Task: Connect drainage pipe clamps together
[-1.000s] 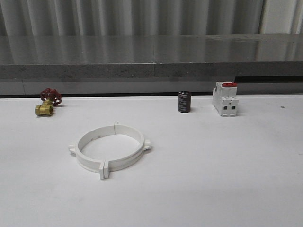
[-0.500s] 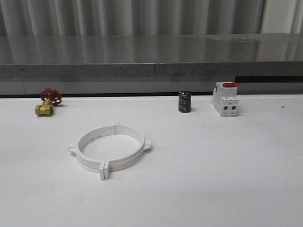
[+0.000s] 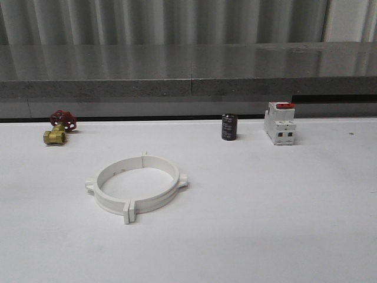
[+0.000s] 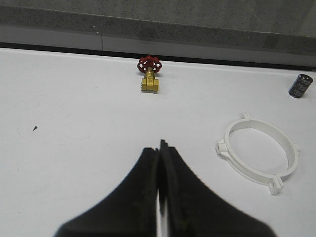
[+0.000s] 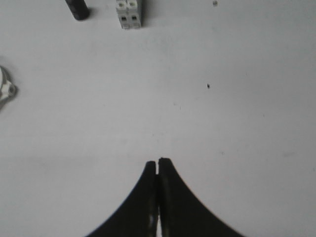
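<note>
Nothing on the bench has moved over the last second. From the left: the brass valve (image 3: 57,128) with its red wheel sits at the bench's (image 3: 283,212) far edge. The drainage pipe clamps (image 3: 137,188) lie left of centre, already meeting as a closed ring, so I judge the joining finished. Beyond stand the dark capacitor (image 3: 230,127) and the breaker (image 3: 280,123). My left hand (image 4: 160,148) and right hand (image 5: 157,165) hang pinched closed, empty, well apart from the ring.

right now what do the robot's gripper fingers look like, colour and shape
Both the left gripper and the right gripper have matte black fingers, broad at the base and curving inward to narrow tips, like a pair of tapering horns. The surfaces look plain. No markings, cables or sleeves show on them.
</note>
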Controlling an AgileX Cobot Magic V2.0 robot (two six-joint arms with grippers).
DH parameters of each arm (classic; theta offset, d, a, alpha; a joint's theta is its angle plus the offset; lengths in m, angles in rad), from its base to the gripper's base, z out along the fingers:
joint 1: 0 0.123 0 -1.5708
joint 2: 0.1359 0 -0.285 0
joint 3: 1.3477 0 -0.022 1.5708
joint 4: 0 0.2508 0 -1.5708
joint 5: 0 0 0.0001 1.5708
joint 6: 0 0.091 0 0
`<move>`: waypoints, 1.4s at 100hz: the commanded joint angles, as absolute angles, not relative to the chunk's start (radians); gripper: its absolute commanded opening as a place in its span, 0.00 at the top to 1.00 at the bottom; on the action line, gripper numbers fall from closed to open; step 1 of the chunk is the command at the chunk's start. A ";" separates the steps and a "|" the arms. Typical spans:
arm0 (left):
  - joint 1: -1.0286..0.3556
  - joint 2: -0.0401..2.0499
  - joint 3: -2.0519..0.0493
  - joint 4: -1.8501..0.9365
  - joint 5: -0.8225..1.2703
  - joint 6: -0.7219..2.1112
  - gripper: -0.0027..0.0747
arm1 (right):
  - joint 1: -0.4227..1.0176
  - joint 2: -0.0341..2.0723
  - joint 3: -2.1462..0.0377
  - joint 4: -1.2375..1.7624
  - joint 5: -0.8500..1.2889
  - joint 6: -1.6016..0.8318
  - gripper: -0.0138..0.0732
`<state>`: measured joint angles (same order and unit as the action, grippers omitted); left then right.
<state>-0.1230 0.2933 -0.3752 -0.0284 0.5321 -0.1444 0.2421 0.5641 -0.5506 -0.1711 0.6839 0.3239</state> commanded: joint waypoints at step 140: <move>-0.123 0.299 -0.404 -0.032 0.458 -0.143 0.99 | -0.018 -0.030 0.009 0.006 0.037 0.108 0.92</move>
<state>-0.1230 0.2933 -0.3752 -0.0284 0.5321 -0.1444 -0.0135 -0.0116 0.0295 0.0174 0.1249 0.1057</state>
